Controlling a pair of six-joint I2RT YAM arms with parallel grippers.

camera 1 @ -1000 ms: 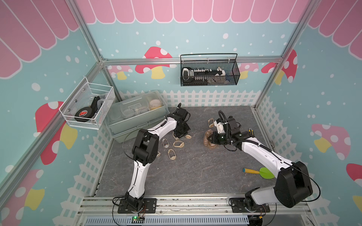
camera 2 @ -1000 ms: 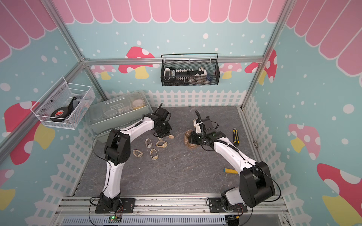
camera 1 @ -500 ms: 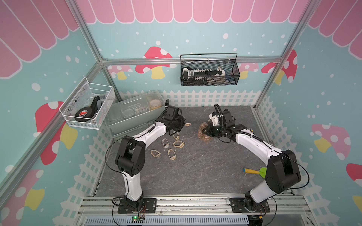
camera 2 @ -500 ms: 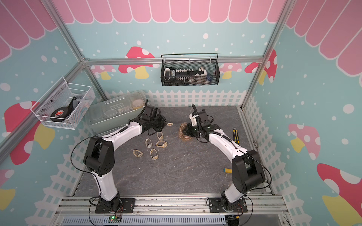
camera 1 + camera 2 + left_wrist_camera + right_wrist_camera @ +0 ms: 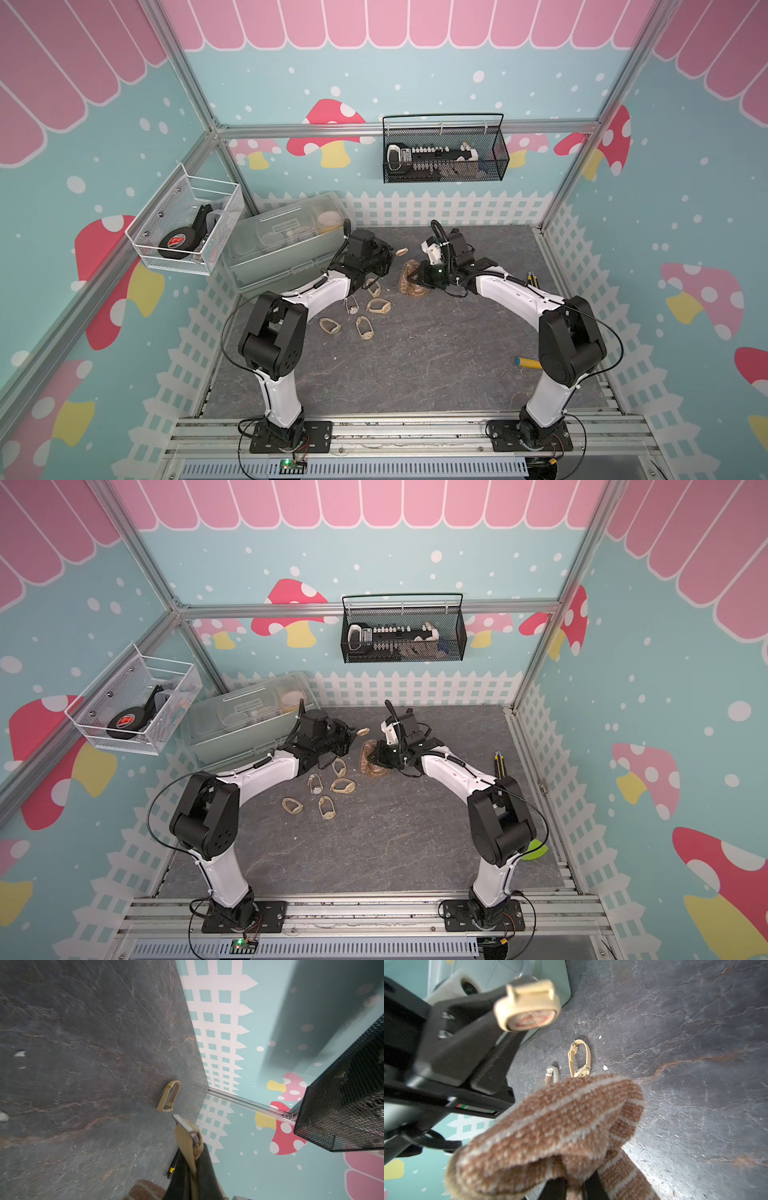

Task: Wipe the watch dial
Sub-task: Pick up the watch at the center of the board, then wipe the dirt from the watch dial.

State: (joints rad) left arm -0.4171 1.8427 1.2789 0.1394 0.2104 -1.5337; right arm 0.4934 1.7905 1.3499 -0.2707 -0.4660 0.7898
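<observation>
My left fingers [image 5: 207, 1172] pinch the watch strap [image 5: 188, 1136], right fingers [image 5: 593, 1187] the cloth [image 5: 560, 1126]; only the right wrist view shows the dial [image 5: 529, 1016].

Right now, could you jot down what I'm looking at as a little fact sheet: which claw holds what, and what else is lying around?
Left gripper: shut on the beige watch, held by its strap
Right gripper: shut on the brown striped cloth
Dial: turned toward the right wrist camera, not touching the cloth
Table: several loose watches near the left arm
Back left: clear plastic box
Back wall: black mesh basket
</observation>
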